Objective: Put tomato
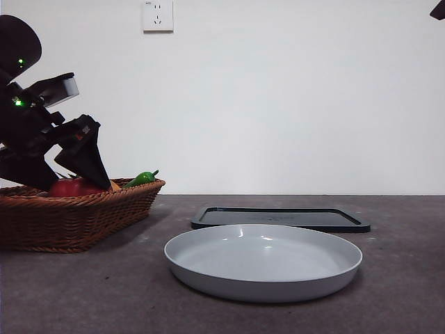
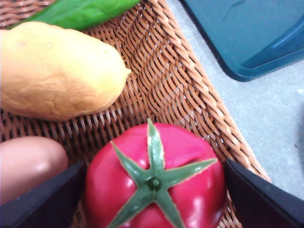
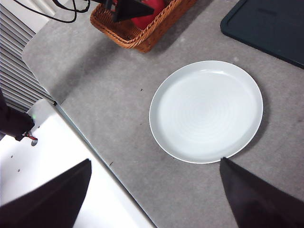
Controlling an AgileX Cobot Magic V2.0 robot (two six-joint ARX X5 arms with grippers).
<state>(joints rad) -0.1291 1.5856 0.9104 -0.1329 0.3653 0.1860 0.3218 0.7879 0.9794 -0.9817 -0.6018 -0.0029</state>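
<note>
Down in the wicker basket (image 1: 76, 216), the left claw (image 2: 152, 190) straddles the tomato (image 2: 156, 180), jaws spread wide and flanking it. Best to close evenly at its widest girth, clear of the yellow fruit (image 2: 57, 71) just beyond. High above the grey plate (image 3: 206, 111), the right claw (image 3: 152, 199) waits open.

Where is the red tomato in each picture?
Front view: the tomato sits in the basket at the left, under the left gripper.
Left wrist view: tomato is between the open jaws.
Right wrist view: a red bit shows in the basket.
Shared landmark: the basket.
</note>
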